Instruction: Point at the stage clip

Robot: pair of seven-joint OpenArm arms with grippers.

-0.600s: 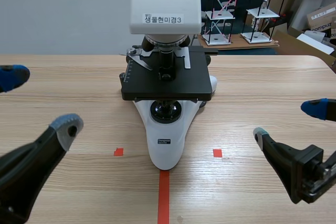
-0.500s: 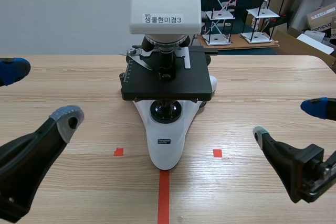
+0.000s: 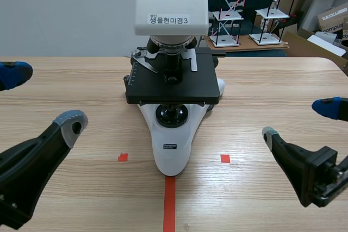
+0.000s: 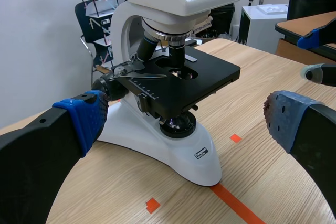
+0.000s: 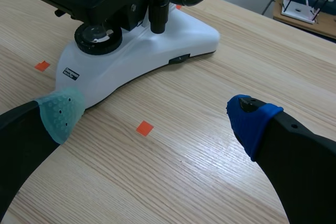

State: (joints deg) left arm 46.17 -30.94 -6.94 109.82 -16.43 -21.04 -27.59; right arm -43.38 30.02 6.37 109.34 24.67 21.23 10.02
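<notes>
Basically, the clip (image 3: 145, 62) lay on the stage's (image 3: 174, 88) left rear, slanting in toward centre, ahead of & above the left hand (image 3: 43, 100), nearer it than the right hand (image 3: 299, 121); both hands gaped, w/ nothing held.

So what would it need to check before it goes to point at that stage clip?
1. Stage clip visible on the black stage: ok.
2. Left fingers open, holding nothing: ok.
3. Right fingers open, apart from the microscope: ok.
4. Nothing between left fingers and stage clip: ok.
5. Microscope upright on the table: ok.
6. Either arm's fingers at the stage clip yet: not ok, both sets are well short of it.
</notes>
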